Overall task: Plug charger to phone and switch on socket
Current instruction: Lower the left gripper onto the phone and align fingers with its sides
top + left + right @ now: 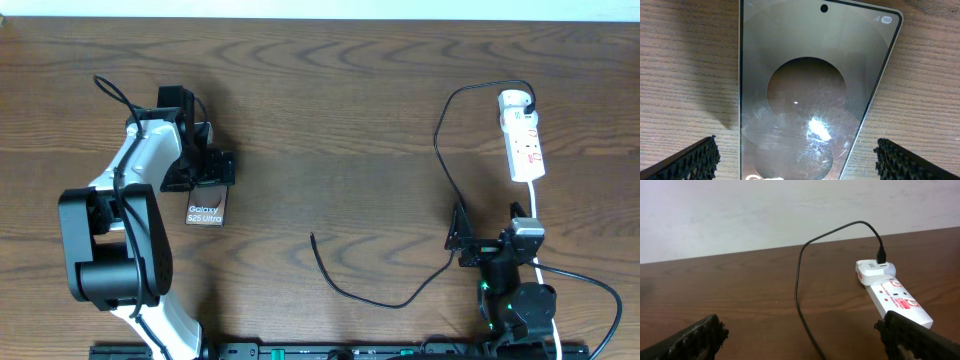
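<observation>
The phone (pixel 205 209) lies flat on the table at the left, its "Galaxy" lettering facing up. My left gripper (pixel 207 178) is open over the phone's far end. In the left wrist view the phone (pixel 805 85) fills the middle, with the open fingers (pixel 797 160) on either side of it, not touching. The white socket (pixel 522 135) lies at the far right. The black charger cable (pixel 440 150) runs from its plug on the socket's far end, and its free end (pixel 313 238) rests mid-table. My right gripper (pixel 487 228) is open and empty near the cable. In the right wrist view the cable (pixel 799 287) runs between the open fingers (pixel 802 340), and the socket (pixel 895 297) lies to the right.
The socket's white cord (pixel 575 275) trails down past the right arm's base. A pale wall (pixel 790 210) stands behind the table's far edge. A dark rail (pixel 330 352) runs along the table's front edge.
</observation>
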Motion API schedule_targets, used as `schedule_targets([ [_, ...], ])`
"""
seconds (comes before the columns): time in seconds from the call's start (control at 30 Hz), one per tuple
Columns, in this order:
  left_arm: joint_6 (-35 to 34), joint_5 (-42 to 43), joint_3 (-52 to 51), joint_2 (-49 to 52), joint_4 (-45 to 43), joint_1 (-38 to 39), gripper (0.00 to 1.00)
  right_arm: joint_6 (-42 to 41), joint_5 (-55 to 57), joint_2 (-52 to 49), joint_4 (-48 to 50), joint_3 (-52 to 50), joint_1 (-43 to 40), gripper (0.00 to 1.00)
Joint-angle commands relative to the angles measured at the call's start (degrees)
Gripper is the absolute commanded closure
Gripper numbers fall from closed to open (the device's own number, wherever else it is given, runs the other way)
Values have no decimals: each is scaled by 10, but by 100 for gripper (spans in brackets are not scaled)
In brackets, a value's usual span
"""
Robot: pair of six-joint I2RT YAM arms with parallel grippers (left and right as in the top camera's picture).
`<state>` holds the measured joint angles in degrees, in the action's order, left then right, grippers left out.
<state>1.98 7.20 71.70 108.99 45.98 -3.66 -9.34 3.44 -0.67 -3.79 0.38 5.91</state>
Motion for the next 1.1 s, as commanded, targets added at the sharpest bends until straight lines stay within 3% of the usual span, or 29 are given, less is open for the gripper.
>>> schedule_targets([
  [0.0, 10, 1, -2, 3, 0, -1, 2, 9, 1, 3, -2, -1, -3, 1],
  [1.07, 28, -3, -42, 4, -44, 0, 2, 9, 1, 3, -2, -1, -3, 1],
])
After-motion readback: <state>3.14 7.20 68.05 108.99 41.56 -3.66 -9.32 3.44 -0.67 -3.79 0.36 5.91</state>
